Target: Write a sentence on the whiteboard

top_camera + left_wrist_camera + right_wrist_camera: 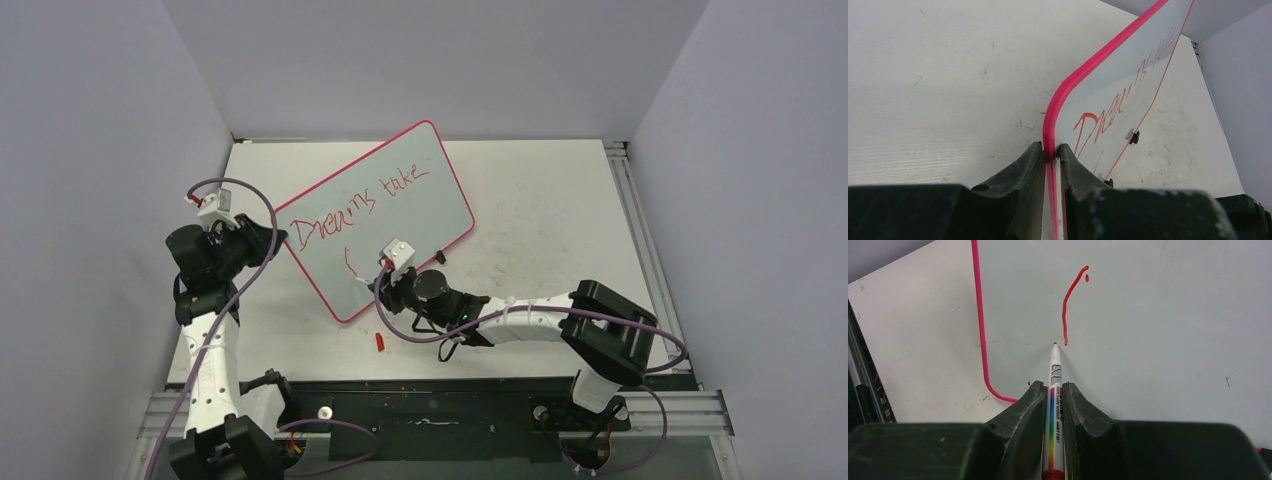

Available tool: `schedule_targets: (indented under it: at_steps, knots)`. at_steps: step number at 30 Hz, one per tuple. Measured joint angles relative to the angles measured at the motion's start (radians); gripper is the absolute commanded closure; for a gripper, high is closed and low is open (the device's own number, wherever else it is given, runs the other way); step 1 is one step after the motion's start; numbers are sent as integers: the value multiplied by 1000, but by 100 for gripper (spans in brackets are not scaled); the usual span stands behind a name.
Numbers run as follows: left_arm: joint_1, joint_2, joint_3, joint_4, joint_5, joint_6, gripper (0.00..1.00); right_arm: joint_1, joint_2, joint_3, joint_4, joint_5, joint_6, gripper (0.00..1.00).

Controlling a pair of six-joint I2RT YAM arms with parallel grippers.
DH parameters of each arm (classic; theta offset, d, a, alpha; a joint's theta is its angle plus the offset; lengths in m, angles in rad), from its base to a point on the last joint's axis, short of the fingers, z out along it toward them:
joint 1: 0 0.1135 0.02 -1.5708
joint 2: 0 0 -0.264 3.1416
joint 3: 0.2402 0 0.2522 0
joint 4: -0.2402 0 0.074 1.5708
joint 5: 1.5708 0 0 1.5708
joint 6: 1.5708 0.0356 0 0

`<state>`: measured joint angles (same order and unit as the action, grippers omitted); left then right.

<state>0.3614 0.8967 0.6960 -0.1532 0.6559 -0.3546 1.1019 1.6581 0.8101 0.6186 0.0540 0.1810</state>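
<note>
The whiteboard (425, 205) lies slanted on the table, with "Dreams take" in red and one curved red stroke below it. My left gripper (270, 238) is shut on the board's red rim at its left corner; in the left wrist view the rim (1050, 130) sits between the jaws of the gripper (1050, 152). My right gripper (385, 272) is shut on a white marker (1054, 390) with a rainbow stripe. The marker's red tip (1055, 344) is at the board's surface (1158, 330), just beside the lower end of the curved stroke (1066, 310).
A small red marker cap (380, 342) lies on the table near the board's lower corner. A black clip foot (441, 257) sits on the board's lower edge and shows in the left wrist view (1133, 137). Metal rails (640, 250) run along the right and front edges. Walls enclose the table.
</note>
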Motion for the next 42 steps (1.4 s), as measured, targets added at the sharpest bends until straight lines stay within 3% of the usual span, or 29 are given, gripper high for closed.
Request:
schedule_targets:
  at_steps: [42]
  knots:
    - [0, 0, 0, 0, 0, 0, 87, 0, 41, 87, 22, 35, -27, 95]
